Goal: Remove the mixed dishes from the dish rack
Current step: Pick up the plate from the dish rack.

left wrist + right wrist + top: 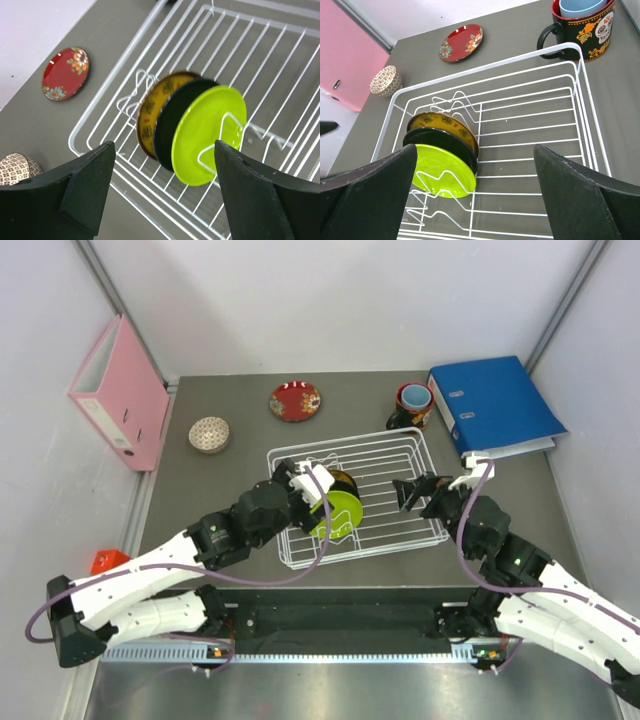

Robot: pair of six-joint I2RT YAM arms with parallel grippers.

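The white wire dish rack (345, 443) sits mid-table. In its left dividers, standing on edge, are the yellow-and-black ornate plate (343, 483), a black dish and the lime-green bowl (340, 516). My left gripper (310, 488) is open just above them; in its wrist view the lime-green bowl (210, 135) and the plate (149, 114) lie between the fingers (75, 195). My right gripper (415, 490) is open and empty over the rack's right side. The red flower-patterned plate (296, 401), beige net-patterned bowl (209, 434) and mug (412, 405) stand on the table beyond the rack.
A pink binder (120, 395) stands at the far left and a blue binder (495, 405) lies at the far right by the mug. A small orange-red object (108, 561) sits at the left table edge. The rack's right half (535, 100) holds nothing.
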